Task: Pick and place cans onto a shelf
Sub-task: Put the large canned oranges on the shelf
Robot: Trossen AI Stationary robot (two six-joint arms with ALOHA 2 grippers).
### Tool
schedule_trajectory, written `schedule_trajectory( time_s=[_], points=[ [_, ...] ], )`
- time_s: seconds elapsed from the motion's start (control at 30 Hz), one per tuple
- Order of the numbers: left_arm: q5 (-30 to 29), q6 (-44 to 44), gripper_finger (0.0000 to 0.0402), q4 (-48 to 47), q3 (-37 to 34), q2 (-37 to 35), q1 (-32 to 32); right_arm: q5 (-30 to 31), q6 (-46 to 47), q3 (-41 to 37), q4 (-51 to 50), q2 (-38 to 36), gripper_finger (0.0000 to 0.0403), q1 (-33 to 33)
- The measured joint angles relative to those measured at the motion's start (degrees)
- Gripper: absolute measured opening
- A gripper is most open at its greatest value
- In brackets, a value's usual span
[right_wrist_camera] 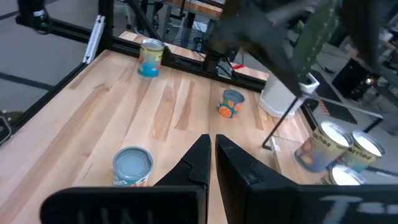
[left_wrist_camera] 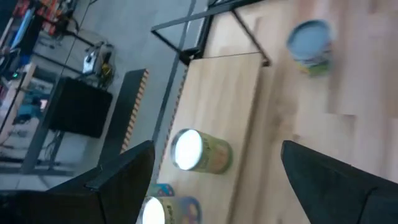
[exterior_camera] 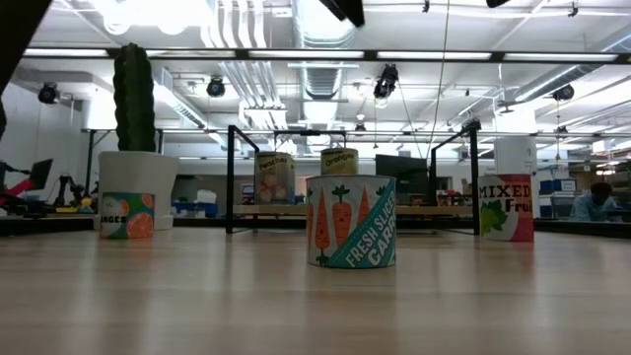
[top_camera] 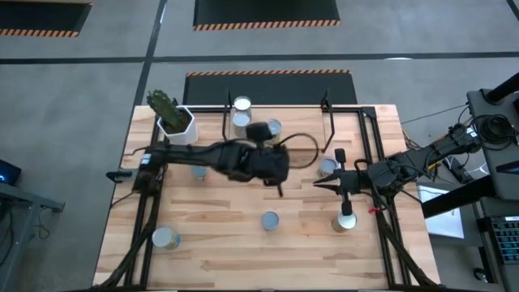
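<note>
Farthest out from the shelf (top_camera: 280, 139), 3 loose cans are standing across the open tabletop: the carrot can (exterior_camera: 350, 222) straight out from the shelf's front, a second can (top_camera: 165, 238) off toward the left arm's side and a third can (top_camera: 346, 221) toward the right arm's side. Closer in, the right gripper (top_camera: 318, 183) is waiting off the shelf's right end with its fingers (right_wrist_camera: 200, 158) pressed together on nothing. A fourth can (top_camera: 327, 168) is sitting just beside it, between it and the shelf's right upright. A fifth, orange-labelled can (right_wrist_camera: 231, 102) is standing off the shelf's left end, half hidden under the left arm in the high view.

The left gripper (top_camera: 274, 166) is hovering at the shelf's front edge, its fingers (left_wrist_camera: 124, 171) spread wide apart with nothing between them. 3 cans are already standing on the board: 2 cans (top_camera: 241, 113) at its left end and 1 can (top_camera: 272, 127) nearer the middle.

The step in hand is probably fetching the next can. Doing it well means lifting straight up first, so the open fingers are clearing the shelved cans. The arm should then be coming down over 1 loose can with the fingers straddling its sides and closing low on the body. That can should be going on the bare right half of the board.
</note>
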Motion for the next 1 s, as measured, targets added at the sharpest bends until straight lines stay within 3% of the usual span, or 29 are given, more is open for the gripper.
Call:
schedule_trajectory(
  time_s=[0.2, 0.43, 0.67, 0.8, 1.0],
  points=[
    [0.39, -2.32, 0.0330, 9.24, -15.98, -8.39, -6.95, 0.72, 1.46, 0.00, 0.09, 0.81, 0.0013, -0.09],
    [0.46, 5.70, 0.0330, 38.70, -42.18, -21.15, -15.28, 3.15, 5.96, -0.02, 0.37, 4.20, 0.0013, -0.88],
    [0.34, 14.96, 0.0330, 68.34, -64.03, -34.66, -20.27, 4.61, 11.72, 0.67, 1.29, 8.94, 0.0013, -6.33],
    [0.33, 18.45, 0.0330, 81.28, -73.41, -42.00, -20.51, 4.56, 13.46, 3.65, -0.67, 12.92, 0.0013, -10.95],
    [0.22, 21.24, 0.0330, 89.27, -83.23, -50.81, -20.31, 3.92, 14.35, 12.79, -10.37, 20.38, 0.0013, -17.96]
  ],
)
